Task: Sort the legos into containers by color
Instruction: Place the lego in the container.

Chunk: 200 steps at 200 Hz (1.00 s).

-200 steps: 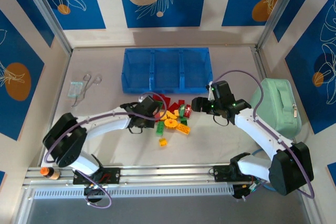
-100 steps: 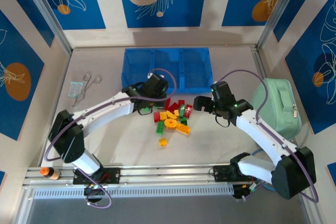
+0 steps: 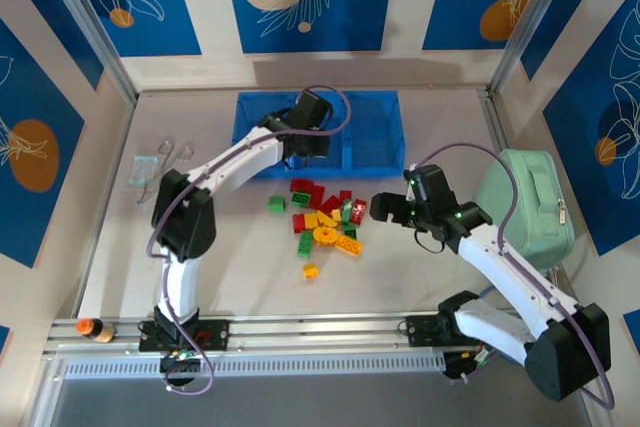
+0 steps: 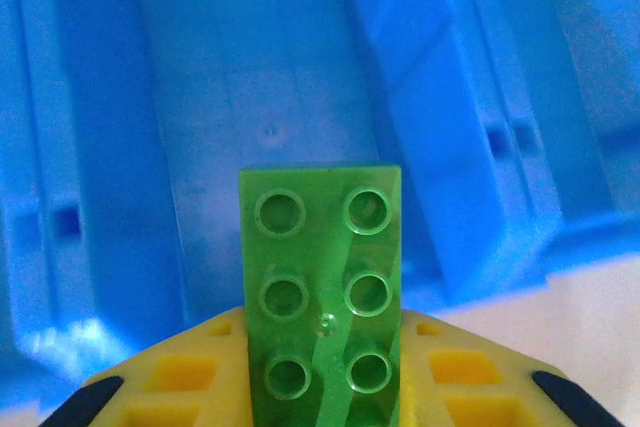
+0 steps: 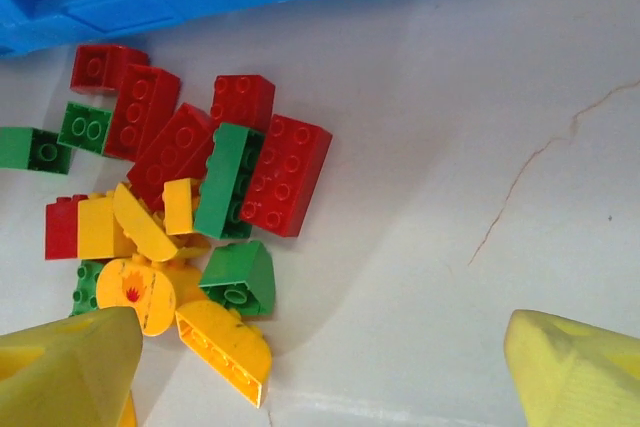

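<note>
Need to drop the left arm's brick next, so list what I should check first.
1. Left jaws gripping the green brick: ok.
2. Brick above a tray compartment, between its walls: ok.
3. Visible compartment floor free of other bricks: ok.
4. Drop height low enough: cannot tell.
5. Right jaws open, off the lego pile: ok.

**Sorting scene.** A translucent blue tray (image 3: 372,129) with three side-by-side, low-walled compartments is set at the far side of the bench (image 3: 200,267). A green brick (image 4: 320,277) is held studs-up in the left pincer (image 4: 320,387) over one compartment. Red, green and yellow-orange legos (image 3: 325,215) are heaped near the tray. A lone green brick (image 3: 276,204) and a small yellow brick (image 3: 310,270) lie apart from the heap.
</note>
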{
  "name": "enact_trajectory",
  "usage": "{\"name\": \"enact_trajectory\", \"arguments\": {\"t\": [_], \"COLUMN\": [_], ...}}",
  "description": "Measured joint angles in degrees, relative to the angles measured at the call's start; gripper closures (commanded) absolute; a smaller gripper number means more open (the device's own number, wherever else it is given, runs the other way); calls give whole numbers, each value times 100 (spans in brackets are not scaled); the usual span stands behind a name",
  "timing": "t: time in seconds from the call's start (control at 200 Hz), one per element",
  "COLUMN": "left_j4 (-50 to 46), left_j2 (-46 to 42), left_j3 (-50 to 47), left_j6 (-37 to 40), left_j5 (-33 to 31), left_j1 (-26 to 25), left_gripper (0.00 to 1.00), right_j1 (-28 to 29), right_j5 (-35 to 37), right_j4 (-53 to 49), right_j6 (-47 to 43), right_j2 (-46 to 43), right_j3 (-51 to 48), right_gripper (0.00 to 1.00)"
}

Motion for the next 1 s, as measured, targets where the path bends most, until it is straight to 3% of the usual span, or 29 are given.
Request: {"name": "enact_trajectory", "arguments": {"t": [0.305,0.575,0.635,0.735,0.78,1.001], "left_j4": [-820,-1097,-1115,-1132,-1143,-1145], "left_j2": [1823,2050,2050,2050,2050,2011], "left_j3": [2225,2575,2579,2583,2588,2614], "left_j6": [260,378,378,374,452,481], "left_j5": [111,225,260,339,363,468], "left_j1": [382,442,442,442,442,437], "left_gripper": [75,70,65,39,33,29], "right_j1": [0,0,0,0,0,168], "right_j5": [-142,-192,-205,-245,-271,-420], "right_j4": [-26,-26,-26,-26,-26,-24], "right_j6": [22,63,63,63,63,35], "right_j2": [-208,-234,-234,-234,-234,-293], "right_j3": [-120,-120,-120,-120,-120,-120], "right_gripper": [7,8,8,8,8,8]}}
